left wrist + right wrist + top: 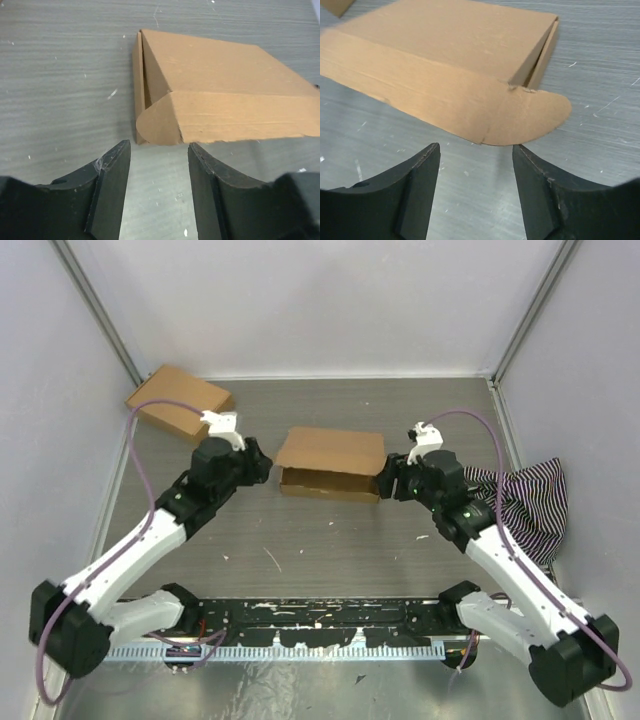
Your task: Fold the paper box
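The left arm and right arm wear white shells between black joints, with a purple cable on each. The left end effector and right end effector have matte black, curved fingers.

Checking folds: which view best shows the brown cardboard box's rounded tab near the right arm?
Right wrist: the rounded tab is close and unobstructed. Top external barely shows it; left wrist, only the opposite end.

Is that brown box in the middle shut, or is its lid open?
Not fully shut. The box has its lid lowered, but the front flap and rounded tab sit outside, with a gap beneath.
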You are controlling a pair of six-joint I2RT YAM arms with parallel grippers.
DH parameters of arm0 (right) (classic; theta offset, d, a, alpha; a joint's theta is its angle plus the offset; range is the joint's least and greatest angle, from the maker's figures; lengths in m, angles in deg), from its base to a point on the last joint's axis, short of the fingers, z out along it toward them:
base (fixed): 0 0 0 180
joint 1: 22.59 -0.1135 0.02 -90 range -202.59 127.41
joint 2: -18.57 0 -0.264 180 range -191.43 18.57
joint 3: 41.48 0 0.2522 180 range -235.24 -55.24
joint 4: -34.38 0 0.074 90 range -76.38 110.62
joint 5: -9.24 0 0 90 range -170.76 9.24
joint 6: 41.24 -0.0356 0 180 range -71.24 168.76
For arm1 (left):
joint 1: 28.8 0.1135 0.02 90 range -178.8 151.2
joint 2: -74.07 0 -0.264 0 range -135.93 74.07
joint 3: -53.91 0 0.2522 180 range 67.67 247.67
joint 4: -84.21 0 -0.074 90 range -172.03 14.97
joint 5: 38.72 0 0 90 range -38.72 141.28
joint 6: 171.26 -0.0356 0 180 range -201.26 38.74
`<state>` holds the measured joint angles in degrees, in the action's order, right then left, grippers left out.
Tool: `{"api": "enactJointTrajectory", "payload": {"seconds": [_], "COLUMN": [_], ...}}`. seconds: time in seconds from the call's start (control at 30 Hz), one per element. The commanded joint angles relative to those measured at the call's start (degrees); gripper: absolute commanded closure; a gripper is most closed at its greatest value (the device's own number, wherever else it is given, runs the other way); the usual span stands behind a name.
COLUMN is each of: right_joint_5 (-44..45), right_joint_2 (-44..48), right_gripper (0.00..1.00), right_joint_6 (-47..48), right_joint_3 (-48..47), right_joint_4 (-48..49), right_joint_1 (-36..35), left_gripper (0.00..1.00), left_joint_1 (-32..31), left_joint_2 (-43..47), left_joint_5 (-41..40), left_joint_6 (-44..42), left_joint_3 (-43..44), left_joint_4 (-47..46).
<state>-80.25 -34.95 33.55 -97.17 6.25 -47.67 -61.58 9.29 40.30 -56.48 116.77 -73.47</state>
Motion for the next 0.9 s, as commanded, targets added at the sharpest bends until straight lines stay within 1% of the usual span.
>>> {"api": "enactJointTrajectory", "payload": {"seconds": [0.0,0.03,0.1,0.17,0.2,0.23,0.3,0.37,0.4,0.47,0.57,0.73,0.87], "right_joint_5": [-6.3,-6.2,-4.5,-1.5,-0.1,1.2,2.9,2.5,0.7,-1.8,-4.7,-8.8,-11.6], "right_joint_2": [5.9,6.4,6.7,4.9,2.9,0.5,-4.7,-10.3,-13.6,-19.5,-26.4,-35.9,-40.2], "right_gripper": [0.34,0.33,0.29,0.21,0.19,0.18,0.18,0.17,0.17,0.18,0.23,0.29,0.35], "right_joint_6": [-2.1,-2.6,-3.9,-5.2,-6.0,-6.4,-7.0,-7.8,-8.2,-9.0,-9.8,-8.4,-7.7], "right_joint_3": [-0.7,-0.7,-0.5,-0.7,-1.3,-2.5,-5.4,-7.3,-8.4,-10.5,-11.6,-16.3,-17.9], "right_joint_4": [-8.0,-8.6,-8.5,-7.5,-7.0,-6.8,-5.8,-3.3,-2.1,0.3,6.1,6.2,6.3], "right_joint_1": [-0.4,-0.3,-0.3,-0.2,-0.1,0.1,0.6,2.2,3.5,5.7,7.9,8.6,8.6], "left_gripper": [0.43,0.41,0.32,0.24,0.23,0.22,0.2,0.18,0.18,0.18,0.18,0.21,0.25], "left_joint_1": [-0.2,-0.2,-0.2,-0.2,-0.2,-0.1,-0.1,0.0,0.1,0.3,1.3,2.1,2.1], "left_joint_2": [11.0,13.3,16.6,15.1,12.7,9.4,1.5,-6.5,-11.5,-18.7,-27.6,-36.0,-40.2], "left_joint_5": [3.1,2.7,0.3,-1.8,-2.1,-1.9,-0.6,-0.3,-0.7,-2.0,-1.6,-0.9,0.4], "left_joint_6": [4.7,5.1,5.1,4.4,3.5,2.6,0.5,-1.3,-2.3,-3.4,-3.9,-2.3,-1.4], "left_joint_3": [-7.3,-8.9,-12.6,-13.4,-12.3,-10.3,-4.1,1.8,4.4,9.3,16.1,21.1,22.7], "left_joint_4": [3.0,2.1,-1.3,-4.5,-5.0,-3.9,-1.1,0.7,1.1,1.6,2.8,5.6,8.5]}}
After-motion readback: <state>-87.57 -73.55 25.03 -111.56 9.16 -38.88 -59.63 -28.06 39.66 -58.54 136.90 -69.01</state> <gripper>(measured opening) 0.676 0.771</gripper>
